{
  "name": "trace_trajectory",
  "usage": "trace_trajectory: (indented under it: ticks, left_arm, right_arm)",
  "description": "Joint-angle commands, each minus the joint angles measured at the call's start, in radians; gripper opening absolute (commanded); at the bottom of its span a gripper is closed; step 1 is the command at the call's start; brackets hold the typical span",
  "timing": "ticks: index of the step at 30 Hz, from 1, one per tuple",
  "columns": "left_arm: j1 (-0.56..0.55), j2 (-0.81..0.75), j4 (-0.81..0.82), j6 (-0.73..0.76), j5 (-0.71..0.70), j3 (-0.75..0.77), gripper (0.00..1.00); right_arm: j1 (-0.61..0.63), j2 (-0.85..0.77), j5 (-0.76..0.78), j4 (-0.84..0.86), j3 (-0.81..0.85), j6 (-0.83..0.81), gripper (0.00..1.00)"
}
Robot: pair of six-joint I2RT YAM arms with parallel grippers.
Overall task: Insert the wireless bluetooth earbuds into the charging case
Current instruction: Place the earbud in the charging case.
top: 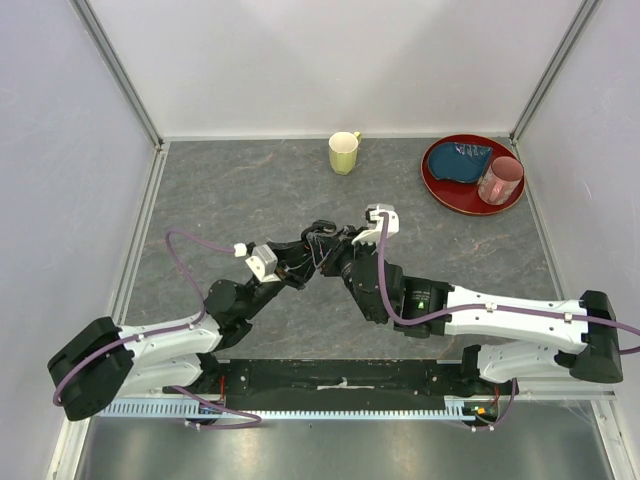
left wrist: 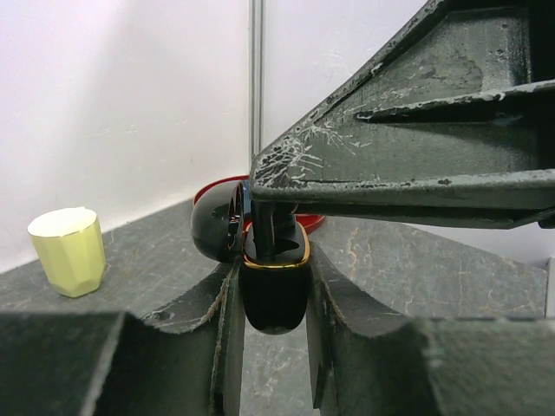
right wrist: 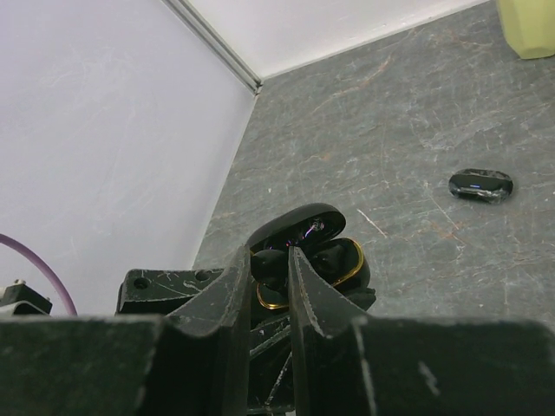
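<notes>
My left gripper [left wrist: 273, 290] is shut on the charging case [left wrist: 275, 299], a glossy black oval box with a gold rim. It holds the case upright above the table with the lid [left wrist: 217, 227] hinged open to the left. My right gripper [right wrist: 270, 267] is shut on one black earbud [right wrist: 266, 263] and holds it at the open mouth of the case [right wrist: 351, 260]. A black oval object lies loose on the table beyond. In the top view both grippers, left [top: 312, 252] and right [top: 331, 245], meet at the table's middle.
A pale yellow mug [top: 344, 152] stands at the back centre. A red plate [top: 438, 188] at the back right carries a blue cloth [top: 460, 158] and a pink cup [top: 500, 180]. White walls close in the grey table on three sides.
</notes>
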Motion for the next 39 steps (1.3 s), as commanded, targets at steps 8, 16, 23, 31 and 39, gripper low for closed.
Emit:
trace_trajectory:
  ticks: [8, 16, 23, 31, 39]
  left_arm:
    - [-0.017, -0.045, 0.257, 0.096, -0.025, 0.061, 0.02]
    - [-0.028, -0.076, 0.239, 0.112, -0.014, 0.061, 0.02]
    - [-0.028, -0.077, 0.236, 0.120, -0.013, 0.066, 0.02]
    - [-0.031, -0.087, 0.231, 0.132, -0.013, 0.067, 0.02]
    - [-0.031, -0.084, 0.233, 0.122, -0.022, 0.067, 0.02]
  right_arm:
    - [0.009, 0.014, -0.030, -0.135, 0.082, 0.101, 0.00]
    - [-0.007, 0.039, -0.061, -0.267, 0.165, 0.136, 0.00]
    - [-0.008, 0.068, -0.069, -0.357, 0.217, 0.142, 0.00]
    - [-0.008, 0.090, -0.049, -0.411, 0.238, 0.150, 0.00]
    - [-0.008, 0.045, -0.070, -0.281, 0.159, 0.156, 0.00]
